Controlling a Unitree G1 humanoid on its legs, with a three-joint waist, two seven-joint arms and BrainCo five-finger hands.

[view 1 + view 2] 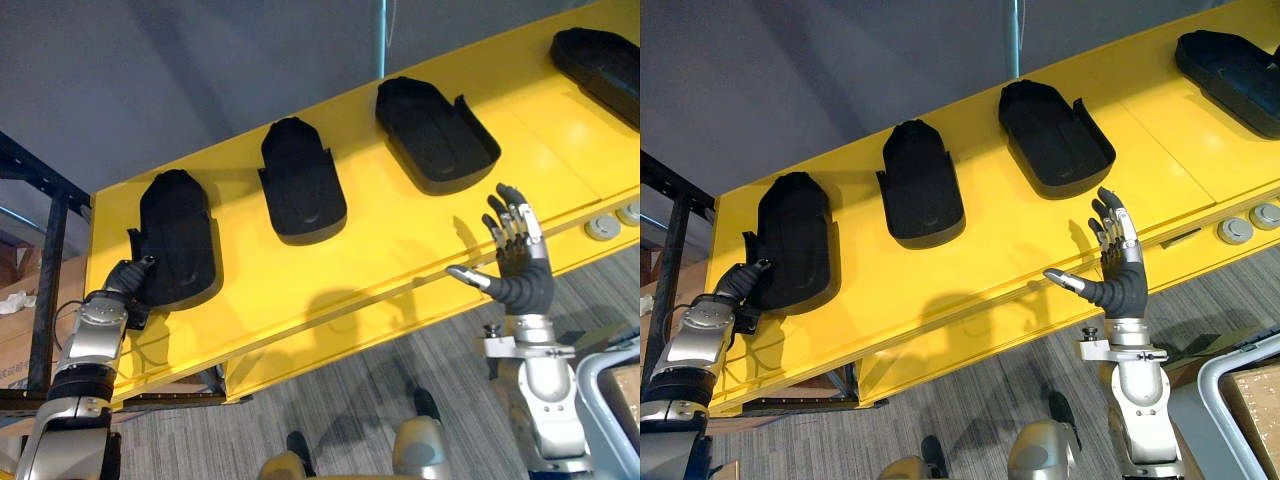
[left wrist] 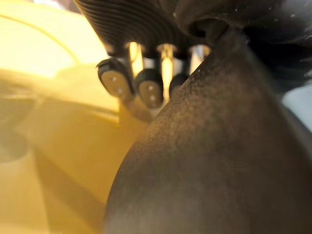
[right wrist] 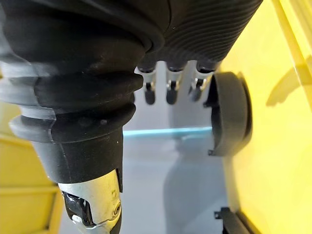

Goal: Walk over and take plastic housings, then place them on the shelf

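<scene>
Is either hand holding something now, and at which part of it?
The left hand pinches the leftmost housing at its near left edge. The right hand is open and holds nothing.

The right hand (image 1: 518,280) has slim silver fingers (image 1: 528,222) with dark tips and a silver thumb (image 1: 468,275). Its back and wrist sit under a dark ribbed cover (image 3: 73,73) that folds like a bellows toward the arm. Just behind the wrist is a flat silver bracket (image 1: 527,350) with small dark screws, then a smooth, rounded silver-grey forearm (image 1: 550,405). The left hand (image 1: 128,283) wears the same dark cover. Behind it come a round silver joint (image 1: 103,325), a black ring (image 1: 80,383) and another silver-grey segment.
</scene>
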